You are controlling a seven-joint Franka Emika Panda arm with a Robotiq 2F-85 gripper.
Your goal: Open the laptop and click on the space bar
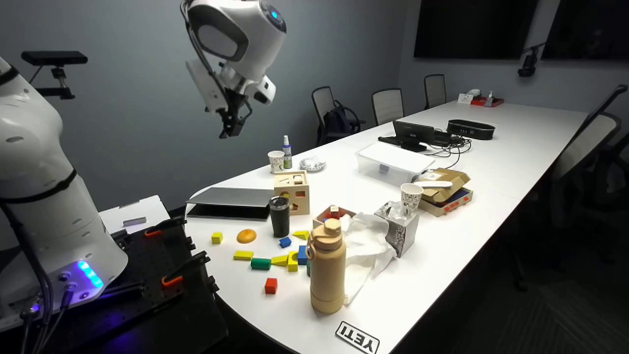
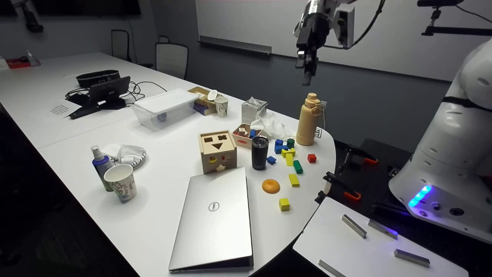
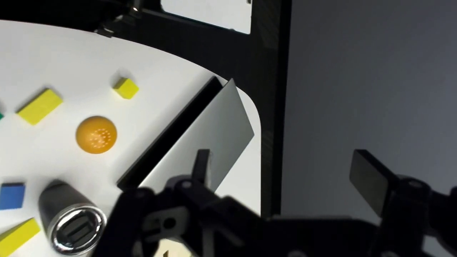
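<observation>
The silver Dell laptop (image 2: 214, 227) lies on the desk (image 2: 153, 223), open only a crack, just beside a wooden shape-sorting box (image 2: 219, 161) with yellow and red showing through its side, while the gripper (image 3: 282, 155) hangs well above, its fingers (image 3: 369, 182) spread wide. The small open box (image 2: 241, 142) near the sorter holds blocks (image 2: 252, 133), blue among them. Crumpled white paper (image 2: 127, 154) sits in a shallow patterned dish (image 2: 142, 159), tissue (image 2: 253, 101) pokes out of a tissue box (image 2: 250, 114), and the lidded clear bin's (image 2: 180, 115) contents cannot be made out.
</observation>
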